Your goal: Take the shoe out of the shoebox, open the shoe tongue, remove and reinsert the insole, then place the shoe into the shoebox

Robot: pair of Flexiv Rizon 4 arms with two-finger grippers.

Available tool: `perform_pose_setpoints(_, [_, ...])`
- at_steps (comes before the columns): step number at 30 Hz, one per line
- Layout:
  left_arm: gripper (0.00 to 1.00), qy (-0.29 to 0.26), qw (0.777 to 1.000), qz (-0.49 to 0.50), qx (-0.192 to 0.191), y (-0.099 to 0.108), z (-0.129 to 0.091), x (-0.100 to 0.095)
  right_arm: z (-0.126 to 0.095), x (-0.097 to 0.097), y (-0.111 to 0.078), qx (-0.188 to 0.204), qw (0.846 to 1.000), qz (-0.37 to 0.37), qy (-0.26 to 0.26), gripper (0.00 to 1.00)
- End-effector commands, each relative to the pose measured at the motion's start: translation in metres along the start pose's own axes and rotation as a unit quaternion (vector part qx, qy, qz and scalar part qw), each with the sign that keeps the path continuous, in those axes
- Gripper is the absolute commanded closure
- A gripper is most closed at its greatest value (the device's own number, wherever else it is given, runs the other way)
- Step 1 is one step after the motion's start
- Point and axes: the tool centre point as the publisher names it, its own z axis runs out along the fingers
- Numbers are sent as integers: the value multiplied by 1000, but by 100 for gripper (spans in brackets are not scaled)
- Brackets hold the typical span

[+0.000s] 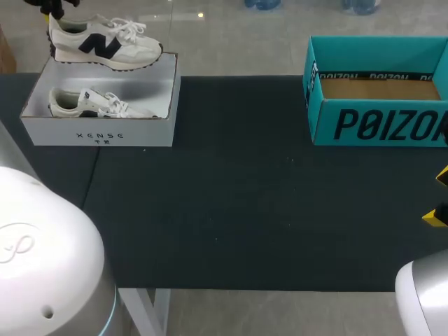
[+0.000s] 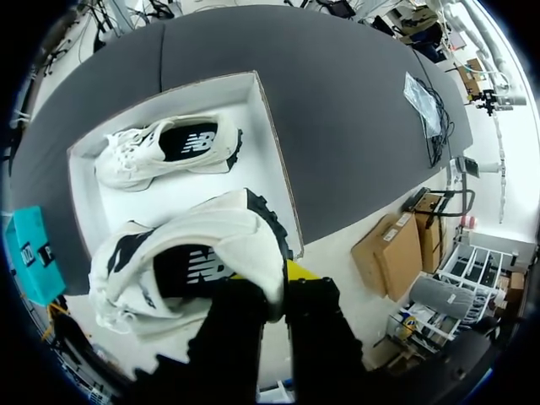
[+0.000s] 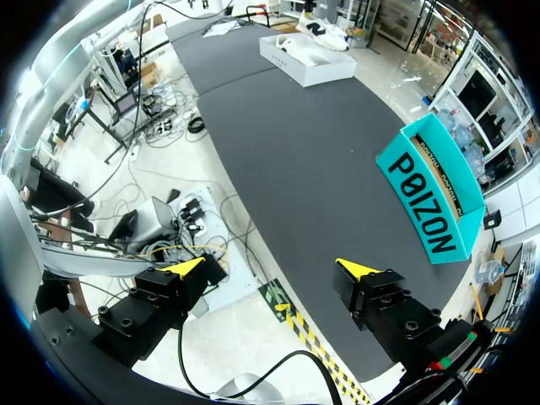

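Pinching the shoe (image 2: 194, 253) by its heel with the left pincer (image 2: 268, 285), pressing both fingers against the heel collar from two sides and showing one yellow tip just behind the heel. Holding it lifted over the white shoebox (image 1: 98, 133), above the far rim in the head view, sole down and toe pointing toward the right. Leaving a second shoe (image 2: 169, 145) lying on the box floor, apart from the held one. Hanging the right pincer (image 3: 270, 267) spread wide and gripping nothing, out by the table's right edge, on the near side of the teal box (image 1: 371, 126), itself showing only a brown floor. Working, by the look of things, at the first step: taking the shoe out, with the lift seemingly made and the set-down not yet done. Calling next, most likely, for carrying the shoe clear of the rim and lowering it sole-down onto the dark mat (image 1: 231, 210) between the two boxes, within reach of the right pincer. Needing after that a steadying grip at the heel with one pincer and a pull on the tongue with the other, minding the loose laces and avoiding any slackening of the heel grip before touching down
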Motion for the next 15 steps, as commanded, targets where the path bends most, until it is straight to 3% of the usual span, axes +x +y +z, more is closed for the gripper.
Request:
perform_pose_setpoints(1, [100, -11, 1000, 5, -2, -3, 13, -3, -2, -2, 3, 4, 1000, 0, 3, 0])
perform_pose_setpoints(15, [100, -36, 999, 12, 10, -2, 66, -22, -2, -2, 3, 4, 1000, 0, 3, 0])
